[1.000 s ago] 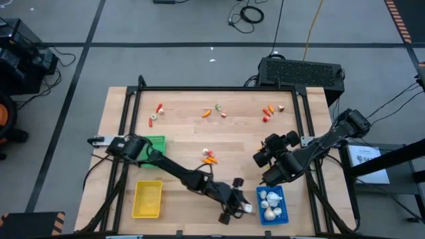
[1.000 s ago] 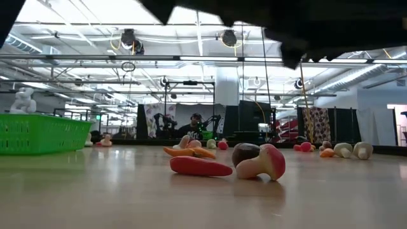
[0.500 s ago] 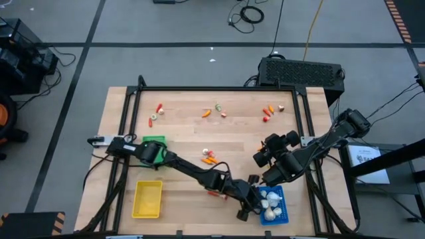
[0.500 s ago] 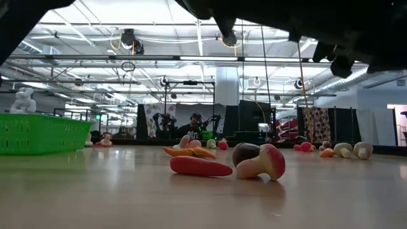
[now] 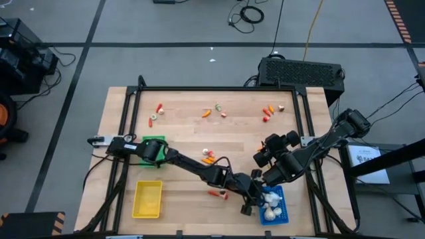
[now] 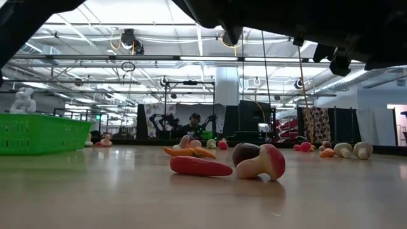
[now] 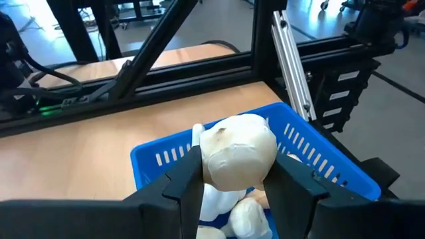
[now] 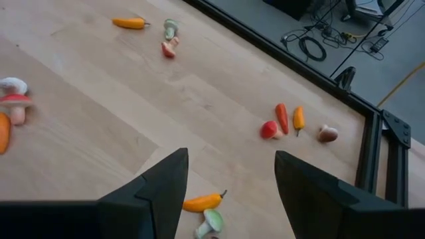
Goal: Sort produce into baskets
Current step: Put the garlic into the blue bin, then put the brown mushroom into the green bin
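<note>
High view: the left arm reaches across the table and its left gripper [image 5: 250, 203] sits at the near-left edge of the blue basket [image 5: 281, 194], which already holds white garlic bulbs [image 5: 271, 212]. The right gripper [image 5: 265, 176] hangs just behind that basket, close to the left gripper. A red piece [image 5: 216, 194] lies on the wood just left of the left gripper. The yellow basket [image 5: 147, 199] and green basket [image 5: 155, 141] stand far off to its left, back along the left arm. More produce lies scattered along the far side of the table.

Low view: a red pepper-like piece [image 6: 200, 166] and a mushroom [image 6: 261, 161] lie in front, the green basket [image 6: 41, 133] off at the side; dark arm parts cross overhead.

Left wrist view: the left gripper's fingers [image 7: 189, 179] clamp a white garlic bulb [image 7: 239, 148], held over the blue basket [image 7: 319, 154], with other bulbs directly beneath it.

Right wrist view: the right gripper [image 8: 231, 179] stands about half open and holds nothing; an orange pepper [image 8: 202, 201] lies between its fingers on the wood, and a red-and-orange cluster [image 8: 283, 121] lies beyond.
</note>
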Robot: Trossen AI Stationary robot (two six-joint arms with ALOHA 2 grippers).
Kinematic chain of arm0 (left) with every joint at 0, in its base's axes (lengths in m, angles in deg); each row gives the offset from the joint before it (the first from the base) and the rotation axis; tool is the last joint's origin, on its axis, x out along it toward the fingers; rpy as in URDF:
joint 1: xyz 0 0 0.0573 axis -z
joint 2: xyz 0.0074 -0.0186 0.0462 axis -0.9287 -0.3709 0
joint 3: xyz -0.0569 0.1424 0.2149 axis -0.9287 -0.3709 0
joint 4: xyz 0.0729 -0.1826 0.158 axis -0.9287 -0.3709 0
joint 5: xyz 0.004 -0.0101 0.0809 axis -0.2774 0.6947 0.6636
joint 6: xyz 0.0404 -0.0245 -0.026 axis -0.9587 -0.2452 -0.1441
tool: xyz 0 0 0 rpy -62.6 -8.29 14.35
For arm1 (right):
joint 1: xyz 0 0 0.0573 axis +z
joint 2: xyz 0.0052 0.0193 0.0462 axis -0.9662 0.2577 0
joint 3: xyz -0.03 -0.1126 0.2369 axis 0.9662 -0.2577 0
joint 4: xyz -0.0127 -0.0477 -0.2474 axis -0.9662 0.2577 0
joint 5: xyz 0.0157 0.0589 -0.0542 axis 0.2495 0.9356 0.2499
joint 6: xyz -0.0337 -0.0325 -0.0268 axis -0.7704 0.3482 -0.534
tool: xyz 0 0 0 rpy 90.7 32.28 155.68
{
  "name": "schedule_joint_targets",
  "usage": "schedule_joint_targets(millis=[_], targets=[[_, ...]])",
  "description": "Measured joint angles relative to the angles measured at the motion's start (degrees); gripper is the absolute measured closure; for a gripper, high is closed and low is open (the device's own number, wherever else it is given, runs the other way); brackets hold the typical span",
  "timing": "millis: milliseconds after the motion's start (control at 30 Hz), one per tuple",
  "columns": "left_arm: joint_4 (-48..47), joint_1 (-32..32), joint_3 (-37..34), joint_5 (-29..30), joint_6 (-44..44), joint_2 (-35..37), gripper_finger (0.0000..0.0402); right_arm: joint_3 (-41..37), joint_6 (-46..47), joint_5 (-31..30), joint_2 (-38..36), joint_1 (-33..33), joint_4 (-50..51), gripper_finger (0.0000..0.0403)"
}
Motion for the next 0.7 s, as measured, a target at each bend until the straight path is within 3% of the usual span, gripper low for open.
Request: schedule_joint_targets(millis=[167,467,700], targets=[[-0.40,0.04,-0.02,1.17,-1.65,0.00,0.0246,0.00,0.08,-0.02,0.00,0.00,-0.09,0.0188],[-2.25,0.17,-0.03,1.19,-4.33,0.00,0.0161,0.00,0.13,-0.04,0.00,0.00,-0.43,0.0188],[-9.50,0.17,-0.08,1.20,-2.50,1.88,0.0152,0.00,0.02,-0.02,0.00,0.00,-0.47,0.0188]])
